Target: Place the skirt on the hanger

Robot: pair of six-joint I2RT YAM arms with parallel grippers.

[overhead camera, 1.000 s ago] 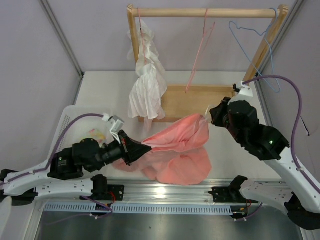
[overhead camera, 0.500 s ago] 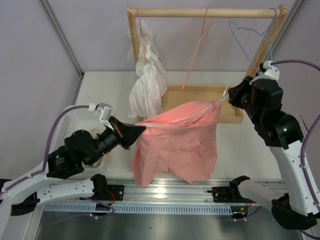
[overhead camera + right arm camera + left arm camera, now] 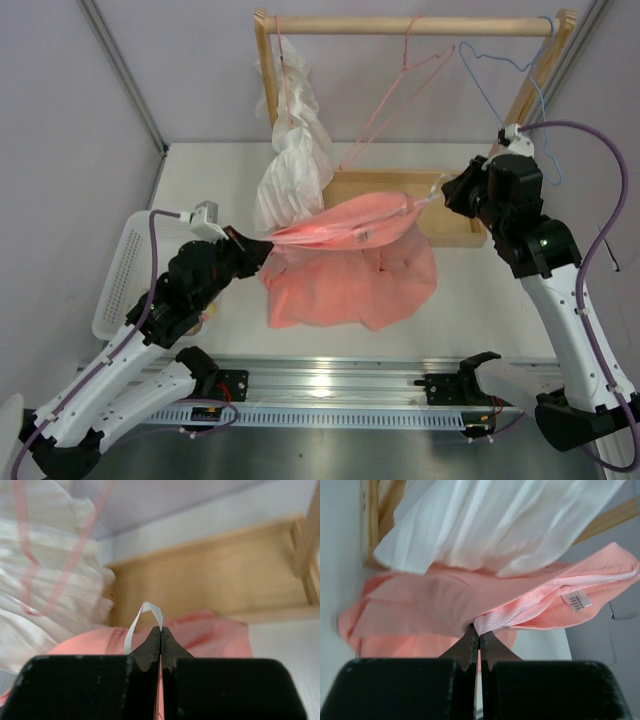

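The salmon-pink skirt point(image 3: 350, 262) hangs stretched between my two grippers above the table. My left gripper point(image 3: 262, 243) is shut on the left end of its waistband point(image 3: 520, 614). My right gripper point(image 3: 443, 193) is shut on the right end, by a white hanging loop point(image 3: 142, 616). The pink wire hanger point(image 3: 395, 90) hangs tilted from the wooden rail point(image 3: 400, 25), above and behind the skirt, and shows blurred in the right wrist view point(image 3: 55, 565). The skirt's lower part droops onto the table.
A white ruffled garment point(image 3: 292, 165) hangs at the rack's left, close to my left gripper. A light-blue wire hanger point(image 3: 510, 90) hangs at the rail's right end. The rack's wooden base tray point(image 3: 370, 195) lies behind the skirt. A white basket point(image 3: 125, 270) stands at the left.
Both grippers have moved with the skirt, its waistband now farther back and pulled more taut, sloping up to the right. The pink hanger has swung to a more tilted position.
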